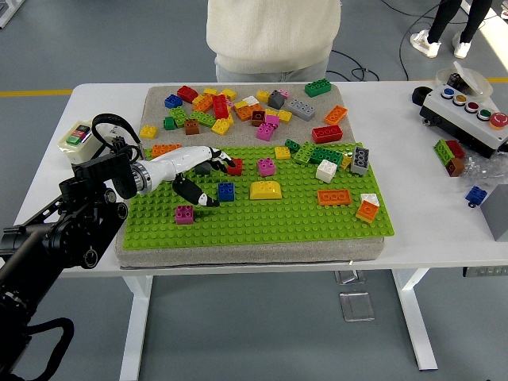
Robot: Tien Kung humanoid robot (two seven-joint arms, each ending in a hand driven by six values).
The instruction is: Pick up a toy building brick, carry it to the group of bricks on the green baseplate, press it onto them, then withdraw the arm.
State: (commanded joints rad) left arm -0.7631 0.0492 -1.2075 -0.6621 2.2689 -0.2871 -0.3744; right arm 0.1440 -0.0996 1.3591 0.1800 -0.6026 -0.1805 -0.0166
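Observation:
My left hand [208,176] hovers over the left part of the green baseplate [262,222], fingers spread and holding nothing. Its fingertips [225,159] end right beside a red brick [236,166] that sits on the plate; I cannot tell if they touch it. The thumb points down toward a blue brick [226,191], with a magenta brick [184,213] below it. A yellow domed brick [266,190] and a pink brick [267,167] sit mid-plate. Green, white and grey bricks [326,170] cluster at the plate's upper right. The right arm is out of view.
Several loose bricks [238,107] lie on the grey mat behind the plate, an orange one [165,148] on the plate near my wrist. A person in a cream top [272,36] stands at the far side. A button box [464,111] and a few bricks are at right, a small switch box [77,135] at left.

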